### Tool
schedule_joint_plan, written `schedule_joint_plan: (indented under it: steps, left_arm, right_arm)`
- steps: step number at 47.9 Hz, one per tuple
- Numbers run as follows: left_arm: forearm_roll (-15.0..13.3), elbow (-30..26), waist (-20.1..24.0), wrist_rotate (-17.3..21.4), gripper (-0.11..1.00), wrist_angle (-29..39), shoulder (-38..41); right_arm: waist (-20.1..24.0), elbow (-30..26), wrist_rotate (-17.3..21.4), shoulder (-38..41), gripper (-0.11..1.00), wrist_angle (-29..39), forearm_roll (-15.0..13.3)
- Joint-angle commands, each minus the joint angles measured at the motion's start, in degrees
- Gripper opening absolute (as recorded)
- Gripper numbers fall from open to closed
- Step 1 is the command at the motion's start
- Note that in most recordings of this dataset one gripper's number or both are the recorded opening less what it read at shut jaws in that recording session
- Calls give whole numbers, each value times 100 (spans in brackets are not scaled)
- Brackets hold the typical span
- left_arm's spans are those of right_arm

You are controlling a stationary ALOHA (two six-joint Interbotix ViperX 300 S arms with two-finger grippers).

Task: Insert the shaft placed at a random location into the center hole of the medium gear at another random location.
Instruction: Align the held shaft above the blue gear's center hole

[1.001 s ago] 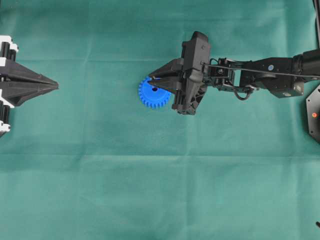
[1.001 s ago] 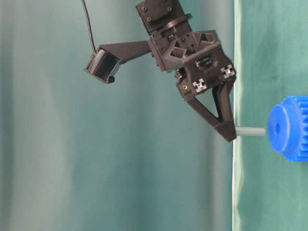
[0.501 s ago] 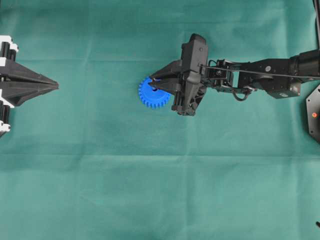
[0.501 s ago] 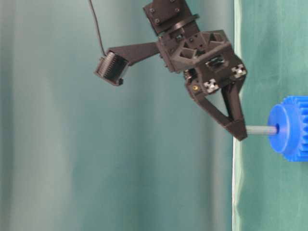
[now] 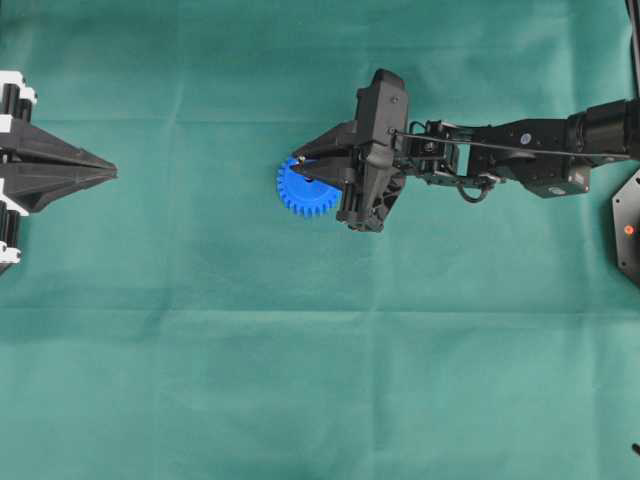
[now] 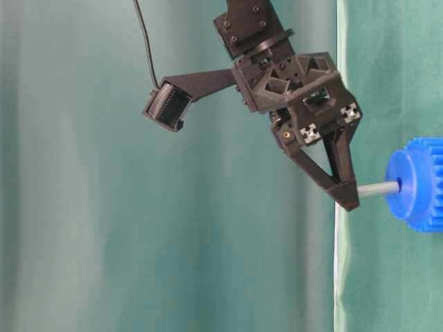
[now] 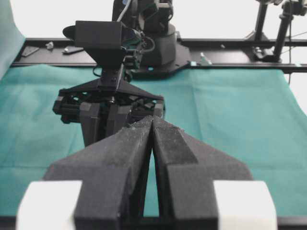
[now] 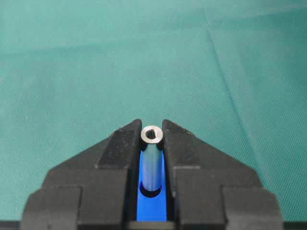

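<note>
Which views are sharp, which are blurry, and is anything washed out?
Overhead: evenly lit, gear sharp. Table-level: turned sideways, slightly soft. Left wrist: background blown out white, left gripper soft. Right wrist: shaft sharp, its end rim glinting.

Open cloth (image 5: 300,380) left of and below gear (image 5: 300,190)

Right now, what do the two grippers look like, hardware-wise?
Both are matte black. The left gripper has wedge-shaped fingers with white blocks at the base. The right gripper has triangular tapering fingers, white cross-marked fittings, a camera on a side bracket and a thin black cable.
</note>
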Motion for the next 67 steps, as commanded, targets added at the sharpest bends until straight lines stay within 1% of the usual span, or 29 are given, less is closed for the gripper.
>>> schedule_joint_plan:
  steps: [1, 15, 21, 38, 55, 63, 67]
  left_arm:
    - [18, -132, 9, -9, 0, -44, 44]
    - [18, -132, 9, -9, 0, -44, 35]
    - [18, -132, 9, -9, 0, -44, 35]
    - [18, -132, 0, -9, 0, -44, 35]
    - [18, -132, 9, -9, 0, -53, 35]
    - [18, -132, 9, -9, 0, -44, 35]
    - [18, -132, 9, -9, 0, -44, 26]
  right_arm:
    - [-9, -26, -62, -44, 14, 26, 18]
    - [-9, 9, -88, -325, 14, 44, -9]
    - [-9, 18, -167, -431, 14, 44, -9]
    - [26, 18, -211, -439, 14, 9, -9]
    - [18, 0, -220, -158, 14, -290, 18]
    - [53, -9, -193, -26, 14, -308, 26]
    - [70, 0, -193, 9, 14, -308, 79]
